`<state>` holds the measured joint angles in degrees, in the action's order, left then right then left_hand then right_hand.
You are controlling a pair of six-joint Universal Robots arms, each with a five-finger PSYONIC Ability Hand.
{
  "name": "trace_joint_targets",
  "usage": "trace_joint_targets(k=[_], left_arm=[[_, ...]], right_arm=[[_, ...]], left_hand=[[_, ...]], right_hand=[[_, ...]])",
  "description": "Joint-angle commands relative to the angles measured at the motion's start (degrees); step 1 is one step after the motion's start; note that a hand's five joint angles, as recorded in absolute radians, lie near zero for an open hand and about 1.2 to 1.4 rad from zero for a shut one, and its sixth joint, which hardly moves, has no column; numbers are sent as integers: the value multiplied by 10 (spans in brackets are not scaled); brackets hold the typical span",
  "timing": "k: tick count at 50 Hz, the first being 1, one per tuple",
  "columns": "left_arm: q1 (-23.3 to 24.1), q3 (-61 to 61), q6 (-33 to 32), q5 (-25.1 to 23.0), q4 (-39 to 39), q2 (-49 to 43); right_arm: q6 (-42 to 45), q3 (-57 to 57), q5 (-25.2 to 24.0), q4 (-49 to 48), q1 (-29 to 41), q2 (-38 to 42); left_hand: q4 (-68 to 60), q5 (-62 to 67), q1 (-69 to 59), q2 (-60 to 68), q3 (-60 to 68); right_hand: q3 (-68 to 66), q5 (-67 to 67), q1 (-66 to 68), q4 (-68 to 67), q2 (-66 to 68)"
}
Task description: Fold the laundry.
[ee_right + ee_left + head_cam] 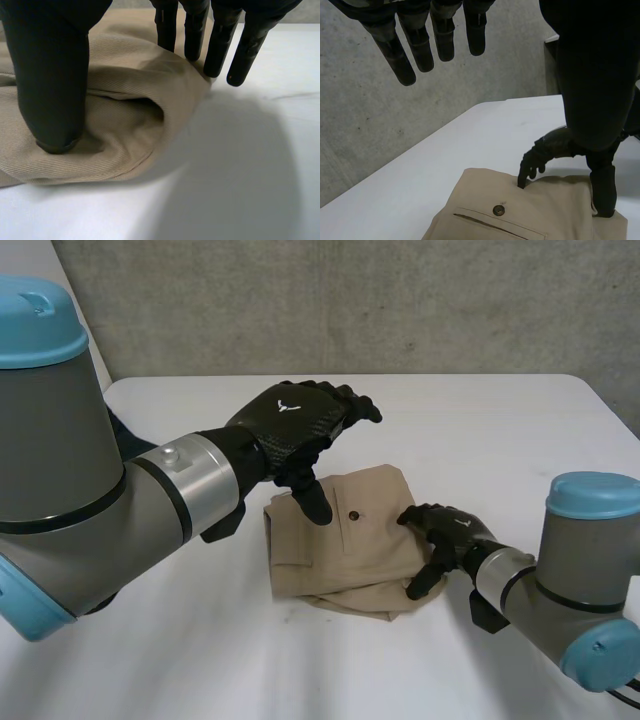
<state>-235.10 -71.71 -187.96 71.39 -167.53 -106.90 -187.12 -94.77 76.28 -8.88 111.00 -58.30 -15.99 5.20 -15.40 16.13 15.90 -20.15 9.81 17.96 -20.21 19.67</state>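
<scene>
Khaki trousers [355, 550] sit folded mid white table [500, 430], pocket button [498, 210] up. Right hand [450, 535] presses their right edge, fingers straight, thumb on the fold, likely pinning it flat. Left hand [295, 420] hovers above, fingers loose, holding nothing.

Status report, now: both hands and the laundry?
Left hand open, thumb above folded beige garment. Right hand open, pressing its edge. Nothing in the way.
</scene>
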Motion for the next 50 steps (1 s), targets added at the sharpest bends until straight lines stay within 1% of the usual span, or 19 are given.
trace_joint_targets(k=[1,4,5,8,9,11,12,16,23,28,31,32,38,42,43,44,47,48,50], left_arm=[[2,-4,7,0,-1,-1],[3,-10,12,-2,-3,-1],[3,-11,12,-2,-5,-1],[3,-12,12,-2,-9,-1],[3,-12,12,-2,-9,-1],[3,-12,12,-2,-9,-1],[3,-12,12,-2,-9,-1],[2,-12,12,-2,-10,-1],[0,-12,13,-1,-10,-1],[0,-12,13,-1,-10,-1],[-1,-12,13,0,-11,-1],[-1,-12,14,0,-11,-2],[-1,-12,14,1,-14,-2],[-1,-12,14,2,-16,-3],[-2,-12,15,2,-17,-4],[-2,-12,15,2,-17,-4],[-2,-11,22,2,-17,-5],[-2,-11,23,2,-17,-6],[-2,-11,25,2,-17,-6]], right_arm=[[3,27,4,-2,14,24],[3,38,7,-2,21,33],[3,43,10,-3,23,35],[3,48,14,-3,25,35],[3,50,19,-7,25,36],[4,53,26,-12,25,38],[5,56,28,-15,25,39],[10,72,35,-17,25,50],[63,113,37,-16,23,75],[93,182,36,-16,12,100],[88,229,31,-11,-9,120],[88,261,31,-6,-29,135],[90,382,21,25,-72,194],[84,490,30,52,-102,247],[83,507,33,61,-111,256],[81,553,46,81,-132,278],[72,630,75,114,-162,315],[64,688,88,139,-181,345],[61,739,93,158,-196,372]], left_hand=[[6,2,0,-7,-5],[6,2,0,-7,-5],[6,2,0,-7,-5],[6,2,0,-7,-5],[6,2,0,-7,-5],[6,2,0,-7,-5],[6,2,0,-7,-5],[6,2,0,-7,-5],[6,2,0,-7,-5],[6,2,0,-7,-5],[6,2,0,-7,-5],[6,2,0,-7,-5],[6,2,0,-7,-5],[6,2,0,-7,-5],[6,2,0,-7,-5],[6,2,0,-7,-5],[6,2,0,-7,-5],[6,2,0,-7,-5],[4,4,-2,-5,-3]], right_hand=[[-96,99,118,-95,101],[-185,188,207,-184,190],[-269,272,290,-268,273],[-402,405,424,-401,407],[-487,491,509,-487,492],[-575,578,597,-575,580],[-598,602,620,-598,603],[-599,602,620,-598,603],[-599,602,620,-598,603],[-599,602,620,-598,603],[-599,602,620,-598,603],[-599,602,620,-598,603],[-599,602,620,-598,603],[-599,602,620,-598,603],[-599,602,620,-598,603],[-599,602,620,-598,603],[-599,602,620,-598,603],[-599,602,620,-598,603],[-599,602,620,-598,603]])
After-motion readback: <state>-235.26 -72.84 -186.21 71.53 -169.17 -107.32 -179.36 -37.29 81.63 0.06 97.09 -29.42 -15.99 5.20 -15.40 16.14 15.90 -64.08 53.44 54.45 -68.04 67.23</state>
